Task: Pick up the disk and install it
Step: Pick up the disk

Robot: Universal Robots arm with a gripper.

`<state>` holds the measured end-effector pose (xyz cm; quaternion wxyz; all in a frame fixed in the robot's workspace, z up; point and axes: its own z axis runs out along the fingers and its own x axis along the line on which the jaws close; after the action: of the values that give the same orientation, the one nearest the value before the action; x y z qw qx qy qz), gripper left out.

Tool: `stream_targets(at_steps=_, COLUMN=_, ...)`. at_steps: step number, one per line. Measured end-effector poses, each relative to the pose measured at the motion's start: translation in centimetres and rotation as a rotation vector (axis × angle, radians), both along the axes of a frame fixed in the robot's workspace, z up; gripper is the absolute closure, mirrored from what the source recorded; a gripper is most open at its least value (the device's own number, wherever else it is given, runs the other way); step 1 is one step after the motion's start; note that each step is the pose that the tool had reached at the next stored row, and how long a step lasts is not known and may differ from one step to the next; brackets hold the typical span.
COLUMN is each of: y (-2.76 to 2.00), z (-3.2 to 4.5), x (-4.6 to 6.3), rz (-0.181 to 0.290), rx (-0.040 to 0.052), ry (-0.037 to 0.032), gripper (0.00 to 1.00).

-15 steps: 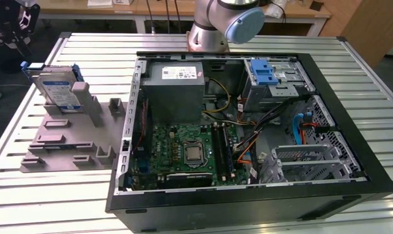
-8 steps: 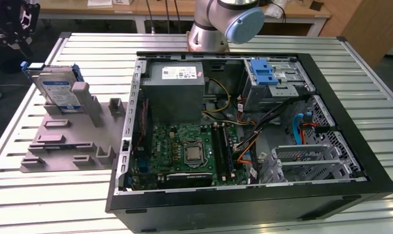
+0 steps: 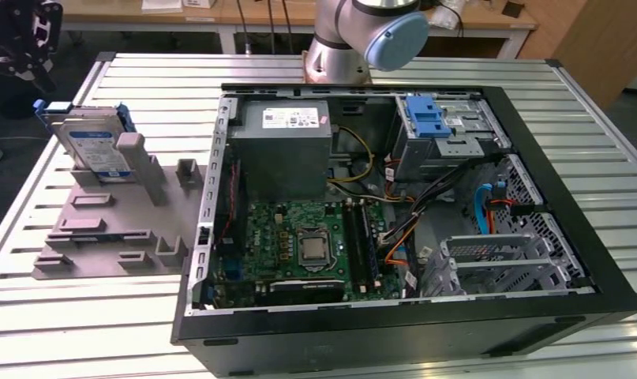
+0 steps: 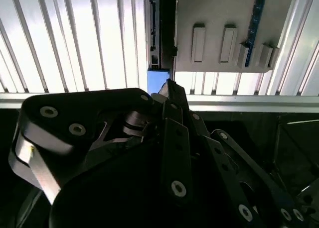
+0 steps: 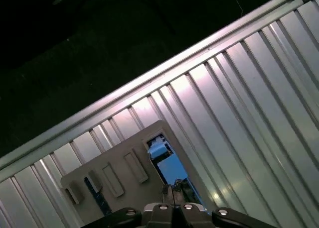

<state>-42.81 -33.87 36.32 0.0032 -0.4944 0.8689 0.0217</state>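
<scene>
On a ribbed metal table point(image 3: 107, 332) beside an open computer case point(image 3: 402, 335), the disk point(image 3: 91, 146) stands upright in a grey holder point(image 3: 97, 245) at the exterior view's left, while the gripper point(image 5: 171, 192) hovers over it, fingers pressed together, grasping nothing.

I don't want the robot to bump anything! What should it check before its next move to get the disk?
1. Disk standing upright in the grey holder: ok.
2. Gripper above the disk, not touching it: ok.
3. Gripper open wide enough for the disk: not ok, it looks shut.
4. Computer case open on top: ok.
5. Drive cage free for a disk: cannot tell.
</scene>
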Motion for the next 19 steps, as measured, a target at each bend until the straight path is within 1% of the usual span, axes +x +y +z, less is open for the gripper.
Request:
stream_targets(at_steps=8, y=0.00, z=-0.09, x=0.00, rz=0.145, rx=-0.0001, ry=0.0000, gripper=0.89)
stream_targets(at_steps=19, y=0.00, z=-0.37, x=0.00, rz=0.337, rx=-0.0002, ry=-0.0018, gripper=0.89)
